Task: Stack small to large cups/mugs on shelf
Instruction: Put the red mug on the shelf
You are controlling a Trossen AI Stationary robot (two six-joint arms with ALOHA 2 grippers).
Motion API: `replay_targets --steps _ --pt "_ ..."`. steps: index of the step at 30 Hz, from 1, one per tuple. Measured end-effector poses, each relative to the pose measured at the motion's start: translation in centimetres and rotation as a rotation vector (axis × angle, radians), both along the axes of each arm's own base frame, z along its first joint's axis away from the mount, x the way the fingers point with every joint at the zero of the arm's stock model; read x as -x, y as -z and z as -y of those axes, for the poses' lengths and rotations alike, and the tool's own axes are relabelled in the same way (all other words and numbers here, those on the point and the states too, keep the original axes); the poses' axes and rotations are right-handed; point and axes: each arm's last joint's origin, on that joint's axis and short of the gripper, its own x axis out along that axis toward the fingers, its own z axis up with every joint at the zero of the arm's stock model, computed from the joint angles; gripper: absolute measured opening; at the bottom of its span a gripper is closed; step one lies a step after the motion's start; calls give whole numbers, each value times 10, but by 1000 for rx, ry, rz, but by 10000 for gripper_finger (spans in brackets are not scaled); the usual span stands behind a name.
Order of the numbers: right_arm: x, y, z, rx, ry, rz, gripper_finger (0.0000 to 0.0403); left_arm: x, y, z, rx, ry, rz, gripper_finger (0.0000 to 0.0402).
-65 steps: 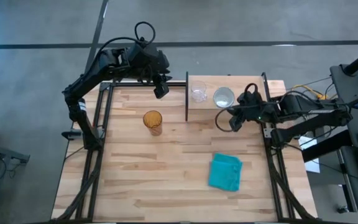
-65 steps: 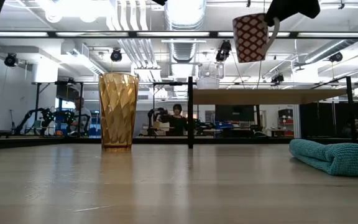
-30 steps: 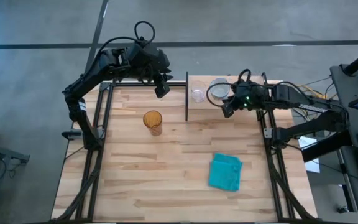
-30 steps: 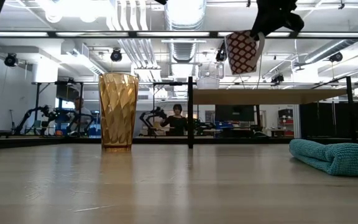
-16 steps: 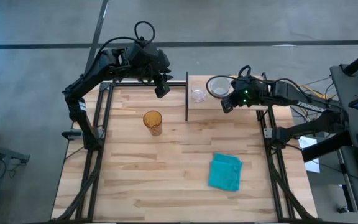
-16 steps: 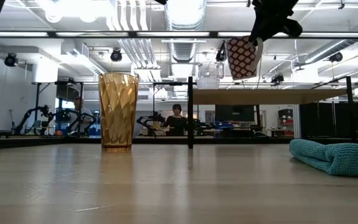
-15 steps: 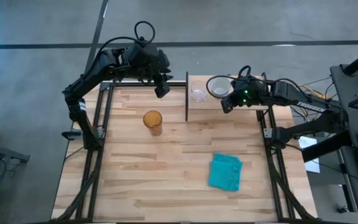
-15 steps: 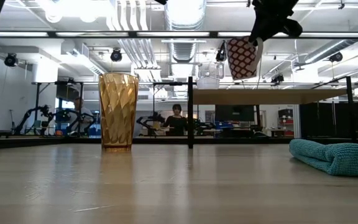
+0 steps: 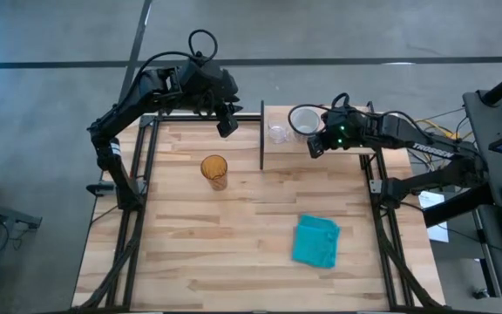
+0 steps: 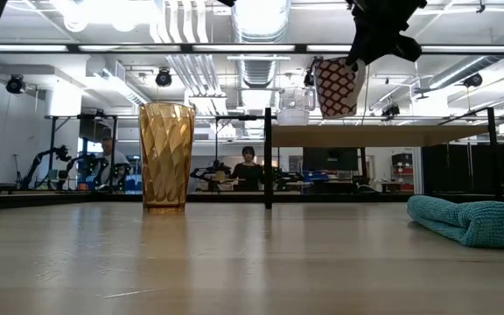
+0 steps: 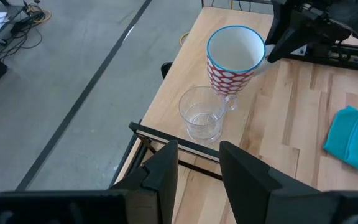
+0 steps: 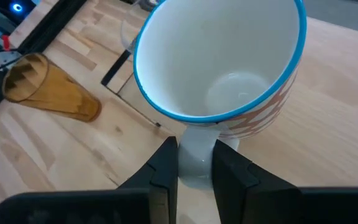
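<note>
A white mug with red dots and a blue rim (image 9: 302, 120) hangs over the raised wooden shelf (image 9: 347, 161), held by my right gripper (image 9: 316, 144). It is close to the right of the small clear glass cup (image 9: 277, 133), which stands on the shelf. The low view shows the mug (image 10: 337, 87) tilted, just above the shelf board (image 10: 366, 136). The amber tumbler (image 9: 214, 170) stands upright on the table, left of the shelf. My left gripper (image 11: 197, 177) is open and empty, above the table's far edge, left of the shelf. My right gripper pinches the mug's handle (image 12: 196, 152) between its two fingers (image 12: 163, 168). The fingers come from the table's right side, slanting down. The mug is lifted clear of the shelf, mouth up, slightly tilted.
A crumpled teal cloth (image 9: 315, 241) lies on the table near the right front. A black post (image 9: 261, 135) stands at the shelf's left end. The table's middle and left front are bare wood.
My right gripper has carried the mug a little toward the table's far edge and down toward the shelf, closer to the glass cup. The mug has tipped slightly. The gripper stays shut on the handle.
</note>
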Motion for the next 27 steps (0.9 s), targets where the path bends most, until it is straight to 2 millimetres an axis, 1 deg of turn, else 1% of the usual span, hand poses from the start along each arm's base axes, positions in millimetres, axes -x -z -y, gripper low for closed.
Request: replay_targets --steps 4,9,15,22,27 --pt "1 7 5 -20 20 -10 60 0 0 0 0 0 0 105" --pt "-1 15 10 -34 22 17 60 0 0 0 0 0 0 105" --pt "2 18 14 -29 33 4 60 0 0 0 0 0 -1 105" --pt "7 25 18 -39 55 -24 60 0 0 0 0 0 -1 105" --pt "9 25 18 -42 53 -25 60 0 0 0 0 0 -1 105"
